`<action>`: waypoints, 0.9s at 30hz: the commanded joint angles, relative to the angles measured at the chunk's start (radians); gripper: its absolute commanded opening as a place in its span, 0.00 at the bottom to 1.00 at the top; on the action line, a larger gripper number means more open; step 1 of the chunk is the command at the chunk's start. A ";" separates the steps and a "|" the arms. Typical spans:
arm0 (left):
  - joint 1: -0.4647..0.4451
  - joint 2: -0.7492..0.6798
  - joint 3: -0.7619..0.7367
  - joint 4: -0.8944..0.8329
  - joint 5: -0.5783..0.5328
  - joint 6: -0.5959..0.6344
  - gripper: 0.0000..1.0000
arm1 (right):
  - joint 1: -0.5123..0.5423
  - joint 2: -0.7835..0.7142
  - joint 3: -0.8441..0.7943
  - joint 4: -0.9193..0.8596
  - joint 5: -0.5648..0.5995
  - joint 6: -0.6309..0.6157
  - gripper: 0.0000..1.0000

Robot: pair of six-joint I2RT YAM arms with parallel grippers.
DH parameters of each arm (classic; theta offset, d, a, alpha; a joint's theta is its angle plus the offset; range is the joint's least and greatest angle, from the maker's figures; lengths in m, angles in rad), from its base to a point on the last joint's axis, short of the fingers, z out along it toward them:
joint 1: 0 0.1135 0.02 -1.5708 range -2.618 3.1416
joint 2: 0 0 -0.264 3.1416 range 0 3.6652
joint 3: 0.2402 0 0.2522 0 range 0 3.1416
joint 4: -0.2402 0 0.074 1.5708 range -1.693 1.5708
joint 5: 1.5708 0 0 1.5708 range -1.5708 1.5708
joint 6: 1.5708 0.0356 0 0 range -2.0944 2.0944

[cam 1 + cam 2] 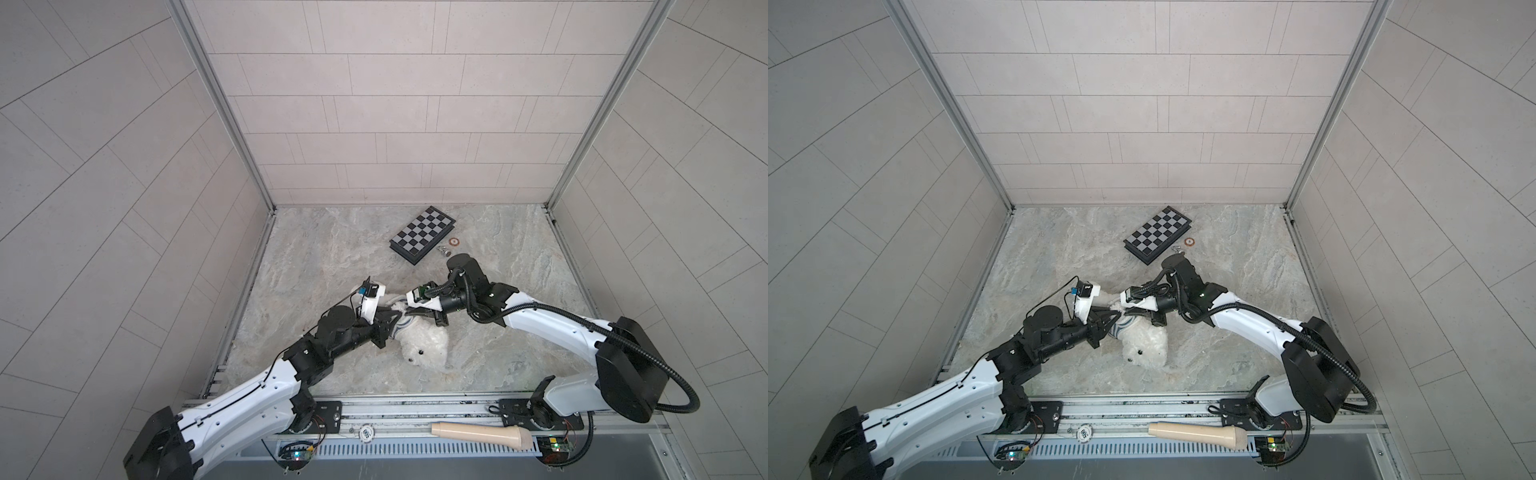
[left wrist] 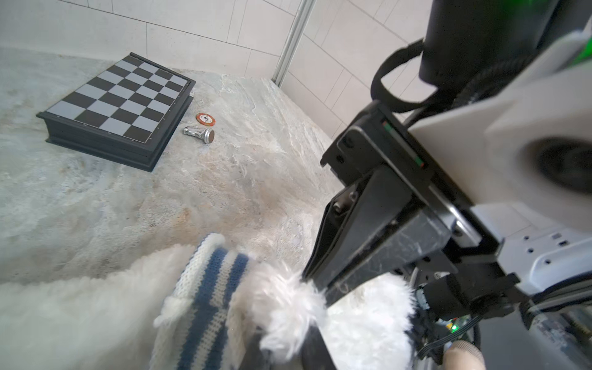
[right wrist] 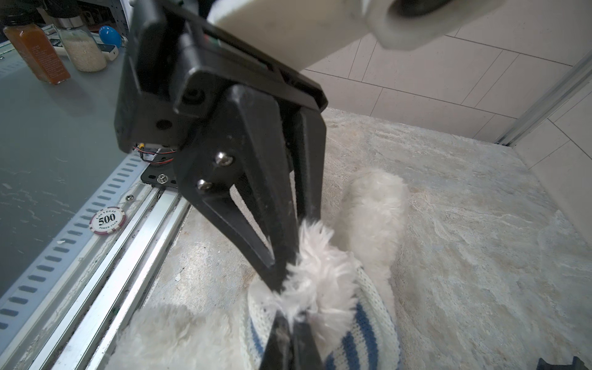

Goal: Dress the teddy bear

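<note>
The fluffy white teddy bear (image 1: 428,345) (image 1: 1150,345) lies on the stone table with its face toward the front rail. A navy-and-white striped shirt (image 1: 400,328) (image 2: 208,304) (image 3: 368,326) is bunched round its middle. A tuft of white fur sticks out of the shirt's opening. My left gripper (image 1: 395,320) (image 2: 285,349) comes in from the left, shut on that fur. My right gripper (image 1: 408,311) (image 3: 291,339) comes from the right and is shut on the same tuft. The two sets of tips almost touch. The bear's body under the arms is partly hidden.
A black chessboard (image 1: 422,235) lies at the back, with an orange poker chip (image 1: 454,241) and a fallen silver chess piece (image 1: 444,250) beside it. A beige handle-like object (image 1: 482,434) rests on the front rail. A second chip (image 3: 107,220) sits there too, and spice jars (image 3: 35,54) sit beyond the rail.
</note>
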 commanded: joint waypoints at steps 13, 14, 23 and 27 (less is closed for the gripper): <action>0.128 -0.082 0.101 -0.065 -0.041 -0.152 0.00 | -0.071 -0.258 -0.212 0.450 0.201 0.555 0.56; 0.143 -0.088 0.105 -0.066 -0.024 -0.164 0.00 | -0.086 -0.284 -0.242 0.497 0.208 0.604 0.57; 0.218 -0.127 0.151 -0.059 0.030 -0.239 0.00 | -0.154 -0.475 -0.403 0.581 0.124 0.792 0.63; 0.218 -0.146 0.187 -0.071 0.035 -0.241 0.00 | -0.148 -0.527 -0.477 0.666 0.088 0.805 0.72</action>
